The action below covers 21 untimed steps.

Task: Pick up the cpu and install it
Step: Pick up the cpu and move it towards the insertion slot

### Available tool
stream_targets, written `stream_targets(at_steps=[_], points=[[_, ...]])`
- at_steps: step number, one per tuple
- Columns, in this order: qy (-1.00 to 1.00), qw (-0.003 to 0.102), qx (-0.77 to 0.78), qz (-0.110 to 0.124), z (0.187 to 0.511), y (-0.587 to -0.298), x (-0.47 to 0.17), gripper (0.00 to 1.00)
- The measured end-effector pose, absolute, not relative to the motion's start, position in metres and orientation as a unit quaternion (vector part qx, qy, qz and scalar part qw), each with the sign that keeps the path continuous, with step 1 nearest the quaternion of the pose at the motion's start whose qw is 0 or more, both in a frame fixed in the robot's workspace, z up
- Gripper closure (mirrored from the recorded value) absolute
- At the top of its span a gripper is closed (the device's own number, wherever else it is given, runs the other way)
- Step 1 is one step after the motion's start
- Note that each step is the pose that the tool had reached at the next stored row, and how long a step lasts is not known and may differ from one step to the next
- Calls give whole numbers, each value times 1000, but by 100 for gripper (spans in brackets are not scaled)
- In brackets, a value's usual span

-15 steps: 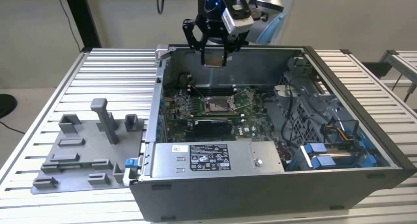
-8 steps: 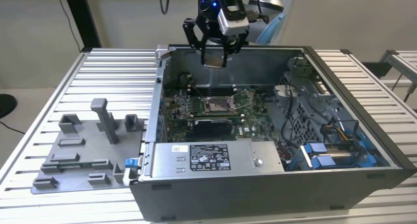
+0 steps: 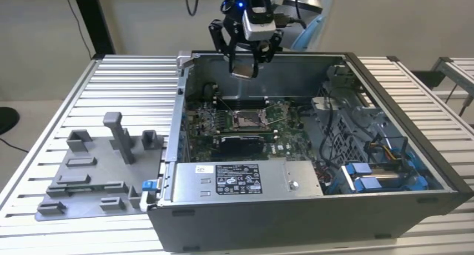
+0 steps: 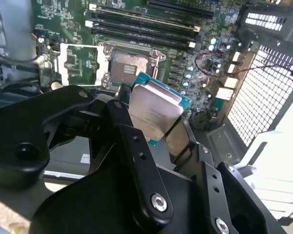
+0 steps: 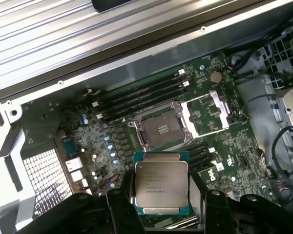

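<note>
Parts are tallying like this: one gripper [image 3: 247, 65], one cpu [image 3: 243, 73], one socket [image 3: 246, 119], one computer case [image 3: 296, 221], one power supply [image 3: 245, 180], and one grey fixture tray [image 3: 92, 183] lying on the slatted table [image 3: 59, 99] at the exterior view's left.

The gripper's two fingers [image 5: 121, 209] are clamping the cpu by two opposite edges, so the pincer is gripping the chip and bearing its whole weight. In the exterior view the cpu is hanging in the air over the open case. It is sitting clear of the motherboard [image 3: 289, 134] and well above the socket, touching nothing but the fingers.

In the first wrist view its silver lid is facing the camera almost square-on, with a teal-green board rim showing round it. The chip is looking nearly square. Its slightly longer side seems to be running along the fingers, though the viewing angle may be causing that.

The second wrist view is catching the same lid obliquely, with one green corner lying in front of the socket frame. Both wrist views are showing the socket's load plate [image 5: 207, 109] swung open beside the bare contact field. A bank of memory slots [image 5: 141, 97] is running alongside the socket.
</note>
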State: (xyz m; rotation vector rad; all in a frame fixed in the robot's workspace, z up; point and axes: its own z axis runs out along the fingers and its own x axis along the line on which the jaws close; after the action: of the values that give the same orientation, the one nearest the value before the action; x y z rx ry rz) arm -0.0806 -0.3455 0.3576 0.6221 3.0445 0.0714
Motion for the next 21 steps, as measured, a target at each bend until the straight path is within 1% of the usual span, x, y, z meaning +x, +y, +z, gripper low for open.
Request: stream_targets(at_steps=[21], points=[[933,20,359,21,357,-346,-81,100]])
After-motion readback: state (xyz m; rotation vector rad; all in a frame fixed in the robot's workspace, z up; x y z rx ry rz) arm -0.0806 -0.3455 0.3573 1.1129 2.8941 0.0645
